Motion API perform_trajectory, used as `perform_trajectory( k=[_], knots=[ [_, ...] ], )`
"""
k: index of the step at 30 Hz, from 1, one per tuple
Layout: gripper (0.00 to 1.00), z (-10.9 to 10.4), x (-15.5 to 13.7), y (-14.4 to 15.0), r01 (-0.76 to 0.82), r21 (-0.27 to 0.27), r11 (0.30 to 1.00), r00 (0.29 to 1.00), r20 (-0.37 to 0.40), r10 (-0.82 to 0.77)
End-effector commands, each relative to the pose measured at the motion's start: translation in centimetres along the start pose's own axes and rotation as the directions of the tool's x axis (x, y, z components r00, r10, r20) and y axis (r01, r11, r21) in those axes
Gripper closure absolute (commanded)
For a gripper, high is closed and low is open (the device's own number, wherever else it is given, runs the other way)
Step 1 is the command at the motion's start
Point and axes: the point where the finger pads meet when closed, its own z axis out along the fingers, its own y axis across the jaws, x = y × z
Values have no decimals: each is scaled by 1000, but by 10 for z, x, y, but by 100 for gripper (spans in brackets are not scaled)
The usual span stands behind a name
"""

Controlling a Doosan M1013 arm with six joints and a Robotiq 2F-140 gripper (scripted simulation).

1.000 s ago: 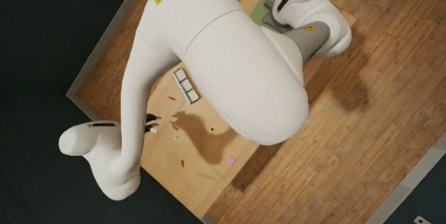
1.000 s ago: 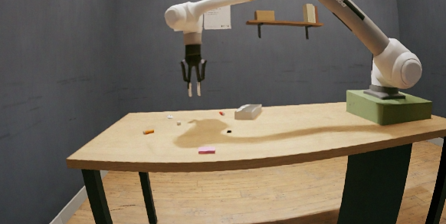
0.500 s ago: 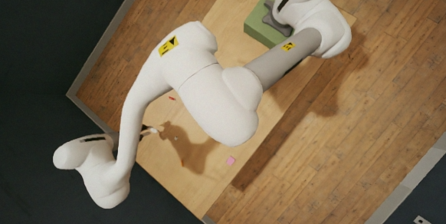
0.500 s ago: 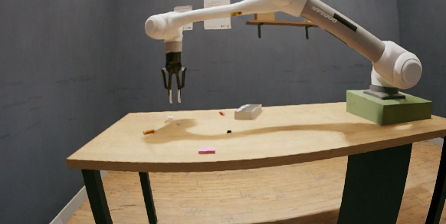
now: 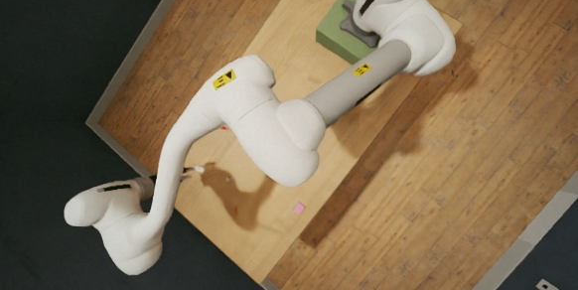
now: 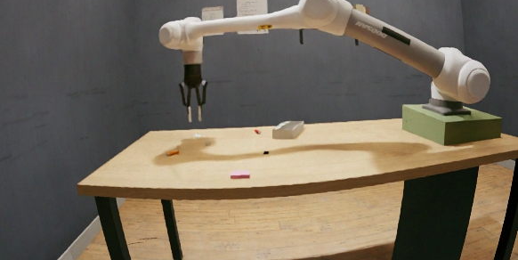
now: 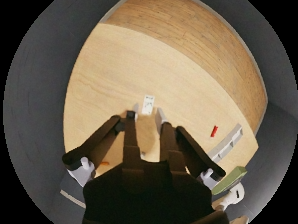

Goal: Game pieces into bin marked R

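Observation:
My gripper [image 6: 194, 114] hangs high above the left part of the table, pointing straight down. Its fingers stand narrowly apart with nothing between them. Below it lies a small white piece [image 6: 197, 135], which shows between the fingertips in the wrist view [image 7: 148, 104]. An orange piece [image 6: 172, 152] and a tiny greenish piece [image 6: 207, 142] lie close by in the arm's shadow. A red piece [image 6: 257, 131] and a black piece [image 6: 266, 152] lie nearer the grey bin tray [image 6: 288, 129]. I cannot read the bin's marks. In the overhead view the arm hides the bin.
A pink flat pad [image 6: 240, 174] lies near the table's front edge; it also shows in the overhead view [image 5: 298, 208]. The green robot base block [image 6: 450, 124] stands at the right end. The table's left edge is close under the gripper.

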Motion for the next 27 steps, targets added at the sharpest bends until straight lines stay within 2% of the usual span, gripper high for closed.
perform_trajectory(
  k=[1, 23, 27],
  knots=[
    [68, -2, -1, 1, 0, 2, 1000, 1000, -1, 0],
    [68, -2, -2, 3, 0, 2, 1000, 1000, -1, 0],
    [68, 14, -2, 3, 0, 2, 1000, 1000, -1, 0]
  ],
)
